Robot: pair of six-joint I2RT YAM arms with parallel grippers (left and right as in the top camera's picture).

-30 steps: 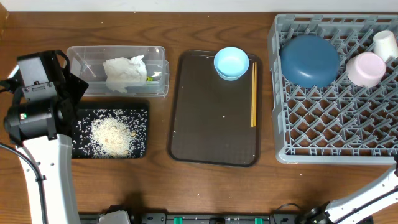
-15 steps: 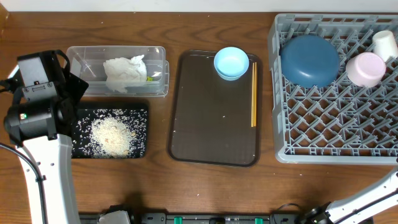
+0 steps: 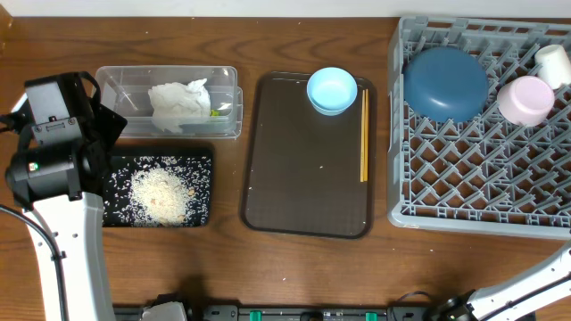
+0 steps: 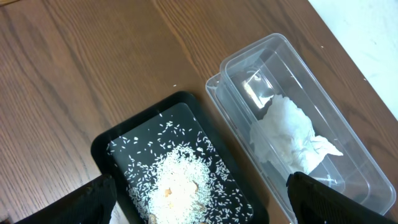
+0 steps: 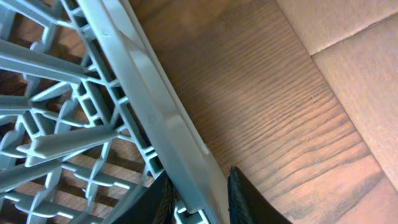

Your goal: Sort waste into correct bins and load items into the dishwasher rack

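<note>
The right gripper, jaws narrow on the wall of the dishwasher rack, has just skewed it slightly left on the bench. The left gripper hangs wide. Light-blue bowl and chopsticks await loading.

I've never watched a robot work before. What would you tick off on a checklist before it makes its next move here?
1. right gripper closed on the dishwasher rack wall: ok.
2. left gripper open and empty: ok.
3. napkin in the clear tub, rice in the black tray: ok.
4. dark-blue bowl and pinkish bowl in the rack: ok.
5. light-blue bowl and chopsticks loaded: not ok, both lie on the brown tray.
6. wrapper binned: cannot tell; only a greenish speck shows beside the napkin.
</note>
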